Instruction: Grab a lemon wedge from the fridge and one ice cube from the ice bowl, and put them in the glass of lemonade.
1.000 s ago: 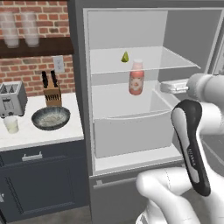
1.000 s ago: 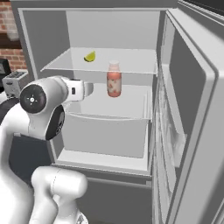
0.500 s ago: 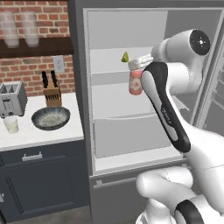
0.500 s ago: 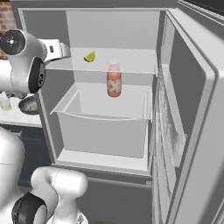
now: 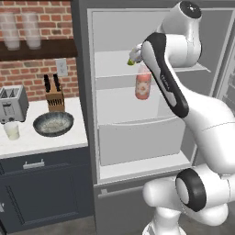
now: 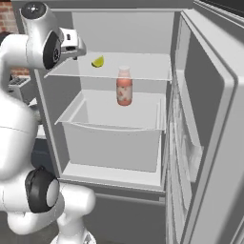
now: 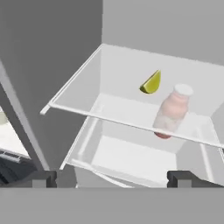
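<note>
the white arm's two-finger gripper [image 7: 111, 177] hangs with jaws wide apart and empty at the front of the open tall dark grey fridge [image 6: 200, 119]. the tiny yellow-green lemon wedge [image 7: 151, 82] lies on the clear upper shelf [image 7: 83, 94], well beyond the fingertips. a pinkish-red jar with a white lid [image 6: 124, 86] stands below it. on the white counter [image 5: 41, 142] left of the fridge sit the wide dark grey ice bowl [image 5: 53, 124] and the small clear glass of lemonade [image 5: 12, 131].
</note>
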Motion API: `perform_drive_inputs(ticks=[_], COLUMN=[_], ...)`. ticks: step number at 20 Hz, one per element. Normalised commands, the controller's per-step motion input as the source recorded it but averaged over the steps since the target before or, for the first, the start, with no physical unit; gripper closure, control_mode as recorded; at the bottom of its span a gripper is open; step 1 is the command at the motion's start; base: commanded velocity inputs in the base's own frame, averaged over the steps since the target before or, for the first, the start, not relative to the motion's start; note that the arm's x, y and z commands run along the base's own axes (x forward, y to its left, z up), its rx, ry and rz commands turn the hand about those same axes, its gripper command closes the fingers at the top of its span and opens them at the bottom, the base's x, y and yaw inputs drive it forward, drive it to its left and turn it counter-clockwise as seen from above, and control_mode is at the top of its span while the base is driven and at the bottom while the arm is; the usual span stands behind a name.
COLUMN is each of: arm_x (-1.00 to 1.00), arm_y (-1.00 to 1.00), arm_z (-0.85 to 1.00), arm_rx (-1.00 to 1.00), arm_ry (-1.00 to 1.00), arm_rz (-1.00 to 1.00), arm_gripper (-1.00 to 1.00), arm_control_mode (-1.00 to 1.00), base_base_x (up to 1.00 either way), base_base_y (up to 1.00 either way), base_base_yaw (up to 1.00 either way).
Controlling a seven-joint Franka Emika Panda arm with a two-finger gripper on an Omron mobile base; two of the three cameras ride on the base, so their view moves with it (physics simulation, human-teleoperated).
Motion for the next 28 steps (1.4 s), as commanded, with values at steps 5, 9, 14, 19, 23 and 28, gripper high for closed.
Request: perform_drive_inputs(ticks=[5,9,14,19,23,28], arm_x=[0.14,0.42,0.69,0.55,0.68,0.69], arm_y=[-0.35,0.02,0.15,-0.03,-0.03,0.0], arm_z=[-0.39,-0.07,0.0,-0.03,-0.05,-0.08], arm_rx=[0.21,0.08,0.0,0.0,0.01,0.0], arm_ry=[-0.05,0.0,0.05,0.01,0.02,0.07], arm_rz=[-0.35,-0.32,-0.17,-0.01,0.03,0.04], arm_gripper=[-1.0,-1.0,-1.0,-1.0,-1.0,-1.0], arm_control_mode=[-1.0,-1.0,-1.0,-1.0,-1.0,-1.0], base_base_x=[0.0,0.0,0.0,0.0,0.0,0.0], base_base_y=[0.0,0.0,0.0,0.0,0.0,0.0], base_base_yaw=[0.0,0.0,0.0,0.0,0.0,0.0])
